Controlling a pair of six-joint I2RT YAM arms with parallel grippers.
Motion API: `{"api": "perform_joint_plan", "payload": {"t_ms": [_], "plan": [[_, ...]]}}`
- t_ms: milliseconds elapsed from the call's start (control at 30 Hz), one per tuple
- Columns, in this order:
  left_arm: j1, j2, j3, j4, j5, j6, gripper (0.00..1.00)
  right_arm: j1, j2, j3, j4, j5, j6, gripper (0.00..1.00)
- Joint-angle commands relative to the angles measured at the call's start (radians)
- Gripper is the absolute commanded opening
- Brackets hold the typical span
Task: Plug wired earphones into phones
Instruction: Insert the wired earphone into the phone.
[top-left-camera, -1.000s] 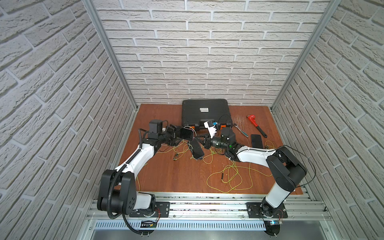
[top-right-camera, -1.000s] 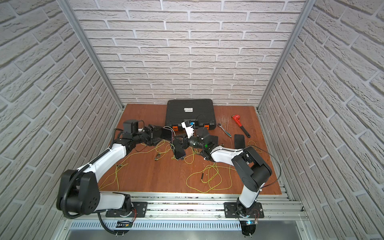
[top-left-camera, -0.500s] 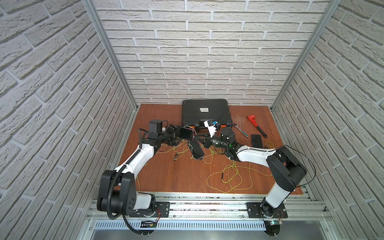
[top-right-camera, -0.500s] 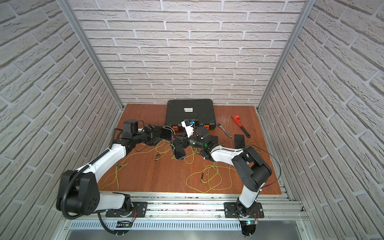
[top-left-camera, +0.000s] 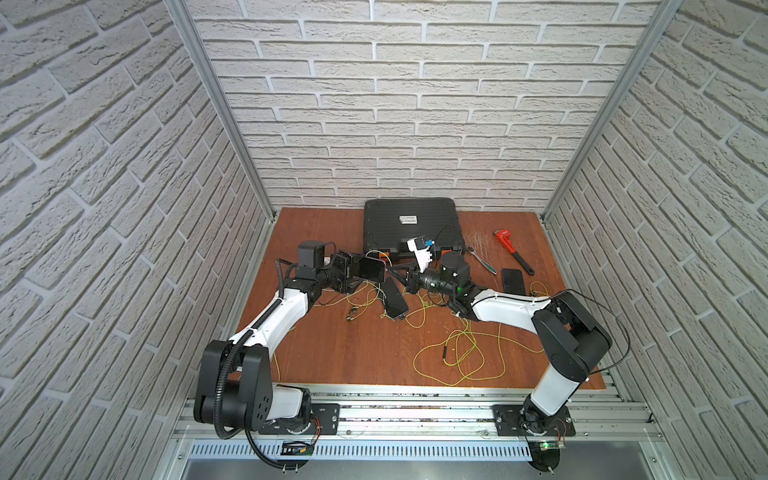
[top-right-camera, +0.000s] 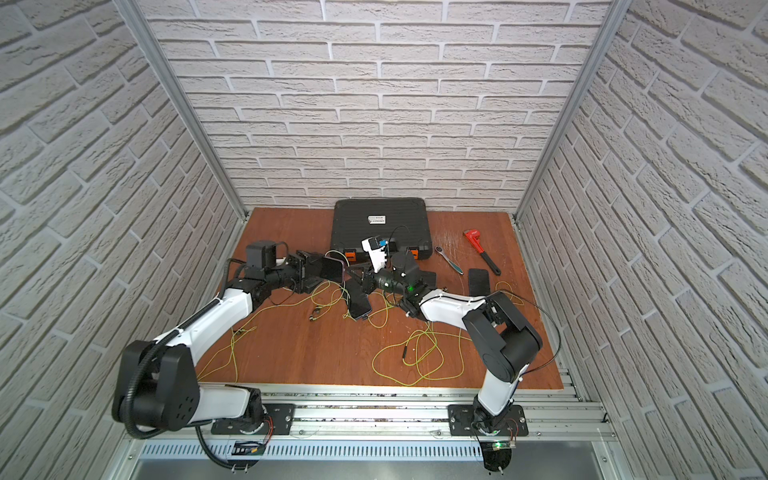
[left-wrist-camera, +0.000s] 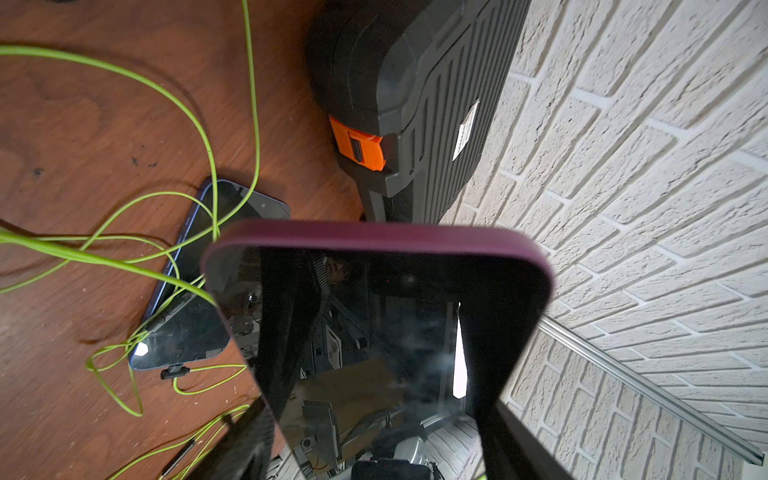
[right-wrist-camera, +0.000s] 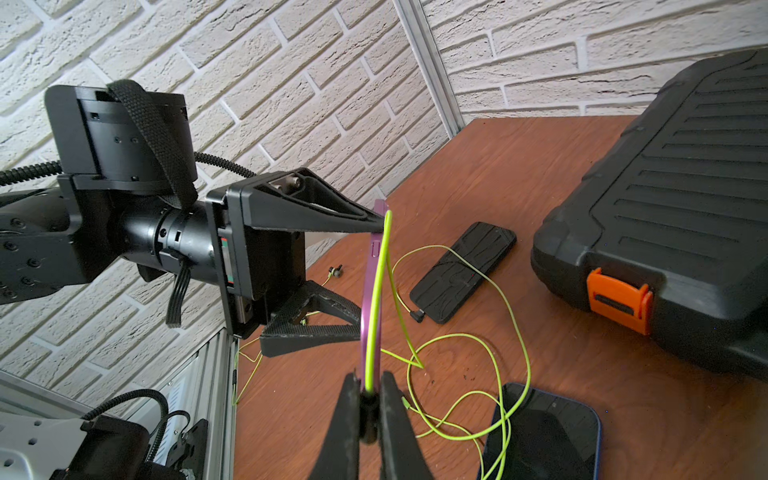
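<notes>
Left claw (right-wrist-camera: 371, 279): clamped across opposite edges of the purple-cased phone (left-wrist-camera: 374, 332), which is held on edge, clear of the table (top-left-camera: 353, 353).
Right claw (right-wrist-camera: 369, 386): pressed together on the plug (right-wrist-camera: 368, 409) of 1 yellow-green cord (right-wrist-camera: 376, 291), at that phone's end.
Insertion in hand: the plug meets the phone's edge; whether it is seated cannot be told.
Blue-edged phone (left-wrist-camera: 187, 332): flat on the table; a 2nd plug (left-wrist-camera: 174, 370) touches its end, apparently in.
Ribbed-back phone (right-wrist-camera: 461, 272): flat, face down; an angled plug (right-wrist-camera: 417, 316) at its end, likely in.
4th phone (top-left-camera: 512, 280): beside the red wrench (top-left-camera: 513, 251); no plug visible.
Assessment: roughly 2 of 4 done, 1 under way, 1 outstanding.
</notes>
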Motion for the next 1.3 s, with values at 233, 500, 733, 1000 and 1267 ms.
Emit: {"api": "perform_joint_plan", "payload": {"t_ms": [233,500,733,1000,1267], "plan": [[-0.002,-0.039,-0.001,0.090,0.040,-0.008,0.00,0.016,0.017,0.020,0.031,-0.010,-0.004,0.06],[-0.002,-0.041,-0.002,0.091,0.040,-0.012,0.00,0.023,0.038,0.020,0.034,-0.007,-0.006,0.06],[-0.002,-0.038,-0.001,0.092,0.040,-0.010,0.00,0.027,0.048,0.024,0.067,-0.010,0.014,0.06],[0.000,-0.035,-0.001,0.077,0.037,0.006,0.00,0.027,0.024,0.022,0.068,-0.014,0.020,0.06],[0.004,-0.038,-0.003,0.081,0.040,0.002,0.00,0.027,0.014,0.024,0.041,-0.011,0.002,0.06]]}}
